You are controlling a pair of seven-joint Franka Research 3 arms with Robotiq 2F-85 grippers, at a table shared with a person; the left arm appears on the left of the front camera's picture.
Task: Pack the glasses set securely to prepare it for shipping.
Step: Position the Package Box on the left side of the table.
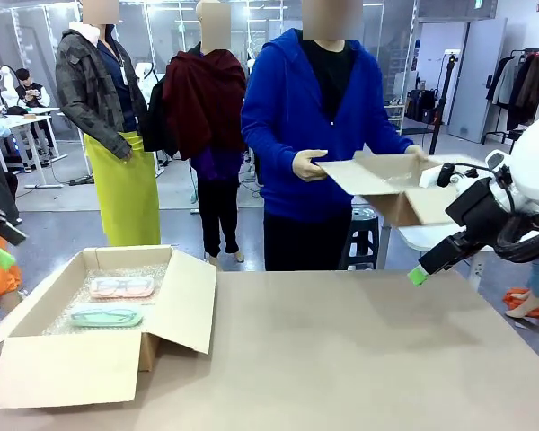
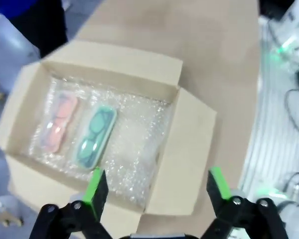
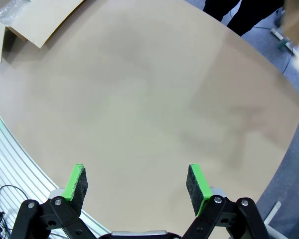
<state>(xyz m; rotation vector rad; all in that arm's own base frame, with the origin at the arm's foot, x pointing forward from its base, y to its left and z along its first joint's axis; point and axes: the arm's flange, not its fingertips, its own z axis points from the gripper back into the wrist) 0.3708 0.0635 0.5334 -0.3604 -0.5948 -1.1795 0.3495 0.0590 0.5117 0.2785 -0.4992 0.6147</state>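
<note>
Pale pink case (image 2: 58, 123) and mint green case (image 2: 94, 135), glasses seemingly inside each, lie side by side on bubble wrap in the open cardboard box (image 2: 189, 149), left of centre in the left wrist frame. Left gripper (image 2: 154, 186) hovers just below them, jaws wide, empty. Right gripper (image 3: 137, 181) spreads wide over bare table (image 3: 154, 99), empty.

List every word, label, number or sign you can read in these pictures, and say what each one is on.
No text can be read.
Cardboard box with the pink case and mint green case: flaps plain, no print visible.
Second box in the person's hands: no print visible.
Sign high on the far wall: too small and blurred to read.
</note>
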